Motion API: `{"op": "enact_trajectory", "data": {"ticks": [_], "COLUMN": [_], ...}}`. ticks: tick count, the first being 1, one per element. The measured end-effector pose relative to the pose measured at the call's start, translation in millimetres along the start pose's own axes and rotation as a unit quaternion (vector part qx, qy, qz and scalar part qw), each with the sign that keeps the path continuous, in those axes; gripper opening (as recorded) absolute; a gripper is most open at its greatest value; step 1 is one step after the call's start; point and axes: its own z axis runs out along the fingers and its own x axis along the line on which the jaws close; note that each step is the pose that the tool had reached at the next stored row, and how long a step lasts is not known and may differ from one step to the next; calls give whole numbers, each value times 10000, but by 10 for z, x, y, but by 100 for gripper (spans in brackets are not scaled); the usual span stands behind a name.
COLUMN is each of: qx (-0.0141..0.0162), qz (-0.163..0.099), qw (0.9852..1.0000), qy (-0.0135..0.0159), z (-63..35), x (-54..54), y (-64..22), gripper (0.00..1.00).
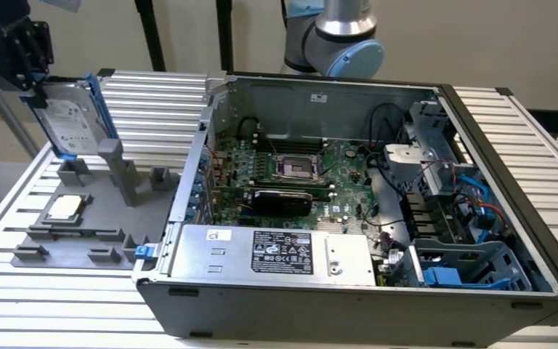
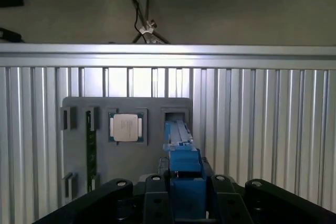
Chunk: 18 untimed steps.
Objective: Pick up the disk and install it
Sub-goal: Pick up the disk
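Ribbed aluminium surface (image 1: 163,102) set before a plain beige wall (image 1: 511,36). At the exterior view's left, black claw (image 1: 38,89) clenched on the disk (image 1: 66,123), carried upright on edge by its blue rail, lower end just above or in a slotted post of the grey fixture tray (image 1: 85,240); contact there not discernible. On the tray, a square silver chip (image 1: 66,207) seated in its recess. Behind, at centre, the grey-and-blue robot arm (image 1: 342,36). Further right, an open computer case (image 1: 357,313) containing a green motherboard (image 1: 289,160), a silver power supply (image 1: 279,251) with black-and-white label, and, at far right, a blue drive cage (image 1: 473,269).
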Motion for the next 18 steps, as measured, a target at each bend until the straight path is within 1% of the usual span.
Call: {"op": "enact_trajectory", "data": {"ticks": [3, 6, 13, 18], "qx": [1, 0, -1, -8], "qz": [-2, -6, -17, -20], "qw": [10000, 10000, 10000, 10000], "qy": [0, -1, -36, -62], "z": [-135, -273, -596, -831], "x": [-1, -2, -4, -2], "y": [-40, -117, -368, -587], "gripper": [33, 33, 33, 33]}}
